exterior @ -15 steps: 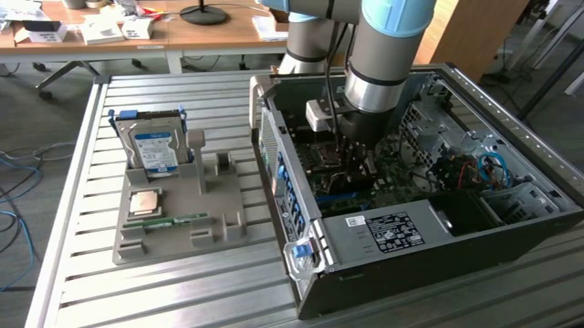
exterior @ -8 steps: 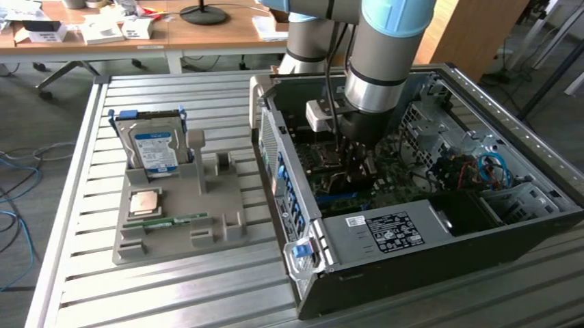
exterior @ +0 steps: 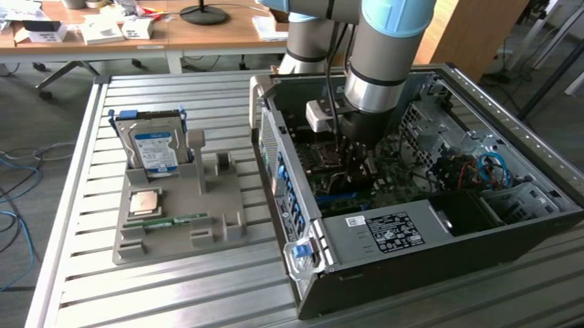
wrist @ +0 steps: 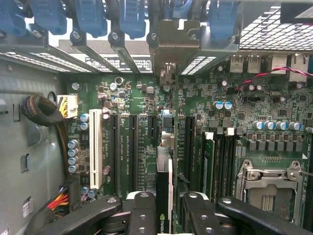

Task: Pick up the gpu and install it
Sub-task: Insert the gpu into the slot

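Now, the gripper [wrist: 166, 210] is down inside the open computer case [exterior: 548, 205], its two black fingers [wrist: 142, 215] clamped on either face of the gpu [wrist: 163, 193]. The card stands on edge between them, above the green motherboard [wrist: 146, 98]. Whether it is seated in a slot I cannot tell. Long black expansion slots [wrist: 133, 147] and a white slot [wrist: 96, 147] run parallel just beside the card on one flank, with upright memory slots [wrist: 208, 156] close on the other. Past those lies the CPU socket [wrist: 269, 191] with its metal frame. A sleeved cable bundle [wrist: 41, 110] curls against the case wall, well apart from the card. Beyond the card's far end, blue latches [wrist: 93, 14] line the rear bracket openings. In the exterior view the arm [exterior: 388, 55] drops in from twelve o'clock. A labelled grey box [exterior: 392, 229] sits at five o'clock of it and blue cables [exterior: 493, 167] at three o'clock. At nine o'clock of the case, on the slatted table [exterior: 91, 287], a grey tray [exterior: 182, 239] carries an upright hard drive [exterior: 155, 147]. At six o'clock of the drive lie a processor chip [exterior: 146, 203] and a green memory stick [exterior: 169, 221]. A wooden desk [exterior: 210, 34] stands farthest back, at eleven o'clock.
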Robot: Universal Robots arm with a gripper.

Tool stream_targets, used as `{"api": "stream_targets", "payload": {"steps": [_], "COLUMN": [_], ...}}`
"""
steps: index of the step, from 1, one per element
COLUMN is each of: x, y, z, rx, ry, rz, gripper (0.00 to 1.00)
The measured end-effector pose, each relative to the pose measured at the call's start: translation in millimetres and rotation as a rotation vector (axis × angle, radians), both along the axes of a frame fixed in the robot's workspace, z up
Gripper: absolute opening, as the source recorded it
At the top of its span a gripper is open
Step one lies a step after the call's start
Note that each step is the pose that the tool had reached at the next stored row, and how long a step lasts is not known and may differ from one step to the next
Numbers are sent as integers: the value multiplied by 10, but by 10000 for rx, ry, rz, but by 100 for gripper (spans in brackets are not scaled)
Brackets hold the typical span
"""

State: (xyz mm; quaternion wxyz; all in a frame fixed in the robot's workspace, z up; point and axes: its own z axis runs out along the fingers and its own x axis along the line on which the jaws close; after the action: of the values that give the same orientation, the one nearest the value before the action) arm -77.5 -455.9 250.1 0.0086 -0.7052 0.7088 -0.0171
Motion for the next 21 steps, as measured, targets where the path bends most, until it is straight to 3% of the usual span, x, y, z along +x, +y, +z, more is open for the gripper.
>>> {"api": "stream_targets", "payload": {"steps": [21], "x": [3], "y": [2], "z": [-11], "rx": [10], "ry": [1], "rz": [98], "gripper": [26]}}
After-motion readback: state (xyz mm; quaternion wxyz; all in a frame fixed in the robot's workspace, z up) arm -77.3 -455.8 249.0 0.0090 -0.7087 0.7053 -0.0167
